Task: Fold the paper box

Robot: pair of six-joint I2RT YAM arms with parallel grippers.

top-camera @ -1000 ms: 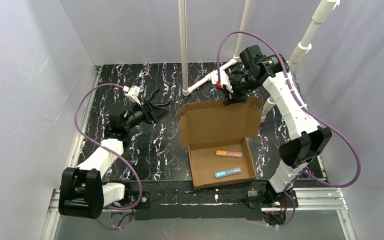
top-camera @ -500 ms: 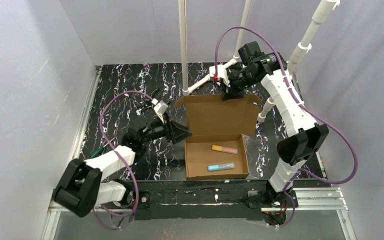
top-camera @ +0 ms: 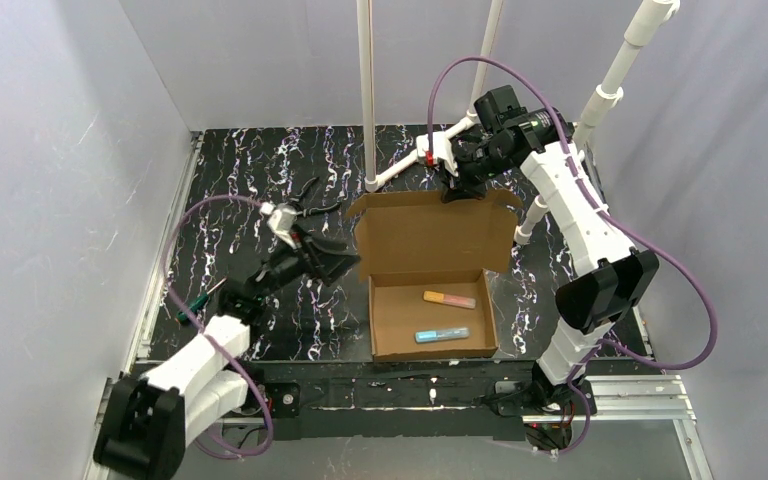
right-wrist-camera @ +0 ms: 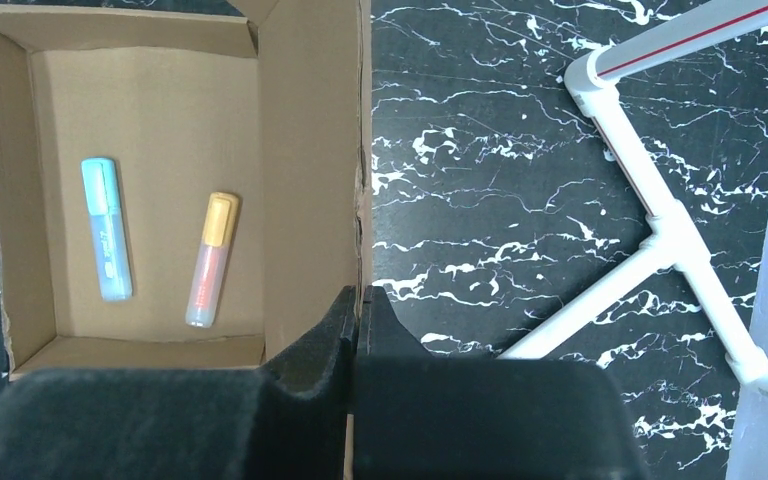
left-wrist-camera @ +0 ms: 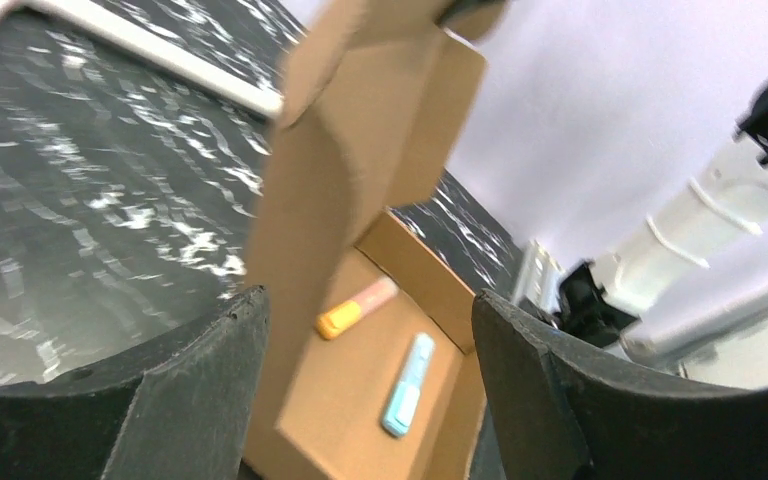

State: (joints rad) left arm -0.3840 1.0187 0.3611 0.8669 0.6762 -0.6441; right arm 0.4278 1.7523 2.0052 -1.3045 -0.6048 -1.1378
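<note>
Box (top-camera: 400, 325), lid (top-camera: 430, 235) still clamped upright by right gripper (top-camera: 457, 190); left gripper (top-camera: 343, 265) backed off, fingers apart, side flap (left-wrist-camera: 305, 220) just ahead, left untucked.

The box (top-camera: 400, 320) sits on the table (top-camera: 240, 180), right of centre, with its lid (top-camera: 430, 235) upright along the far side. Inside lie the far marker (top-camera: 449, 299) and the near marker (top-camera: 442, 334). The right gripper (top-camera: 457, 190) pinches the lid's top edge. The left gripper (top-camera: 345, 263) is just left of the box. A pipe frame (top-camera: 400, 170) stands behind.
</note>
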